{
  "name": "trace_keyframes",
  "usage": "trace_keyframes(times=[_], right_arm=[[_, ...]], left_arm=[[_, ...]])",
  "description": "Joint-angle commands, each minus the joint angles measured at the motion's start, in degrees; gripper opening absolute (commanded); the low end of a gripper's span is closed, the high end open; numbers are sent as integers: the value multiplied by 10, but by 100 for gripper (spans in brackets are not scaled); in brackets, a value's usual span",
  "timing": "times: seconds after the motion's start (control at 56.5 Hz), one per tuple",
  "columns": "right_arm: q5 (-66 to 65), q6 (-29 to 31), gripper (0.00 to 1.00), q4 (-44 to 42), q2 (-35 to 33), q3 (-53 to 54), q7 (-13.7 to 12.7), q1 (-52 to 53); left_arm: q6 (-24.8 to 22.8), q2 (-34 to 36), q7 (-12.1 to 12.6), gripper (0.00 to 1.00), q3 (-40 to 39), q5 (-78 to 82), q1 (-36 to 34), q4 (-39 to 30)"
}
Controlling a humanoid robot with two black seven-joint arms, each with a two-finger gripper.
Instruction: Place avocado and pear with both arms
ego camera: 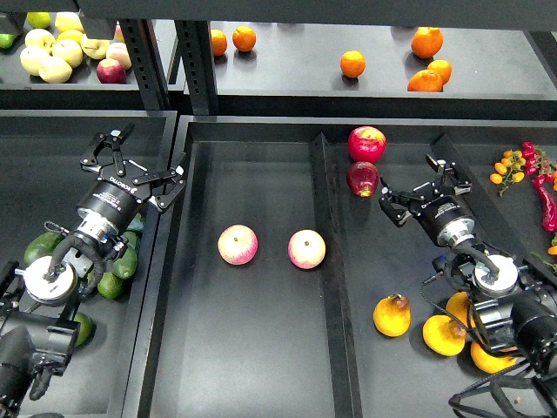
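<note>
Several dark green avocados (115, 284) lie in the left bin, partly under my left arm. Several yellow-orange pears lie at the front right of the right compartment; one pear (392, 315) lies apart to the left of the others. My left gripper (139, 161) is open and empty, above the wall between the left bin and the middle tray, beyond the avocados. My right gripper (419, 188) is open and empty, well beyond the pears and just right of a dark red apple (362, 178).
Two pink-yellow apples (238, 245) (306, 249) lie in the middle tray. A red apple (366, 144) lies at the back. A divider (331, 261) splits the tray. Oranges (352, 64) and pale apples (48, 61) are on the back shelf. Chillies (546, 205) lie far right.
</note>
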Motion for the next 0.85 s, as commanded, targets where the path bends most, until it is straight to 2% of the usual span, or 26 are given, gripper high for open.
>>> trace_keyframes(times=[0.0,0.159,0.496,0.832], right_arm=[[-38,0,99,-13,0,31,0,-3],[-42,0,99,-13,0,33,-1,1],[-42,0,99,-11,0,90,-2,2],[-42,0,99,-8,0,91,-3,2]], left_arm=[[0,0,-3,99,2,-1,0,0],[0,0,-17,99,11,-1,-4,-1],[0,0,-17,99,17,-26,-5,-1],[0,0,-17,99,18,-27,-5,-1]])
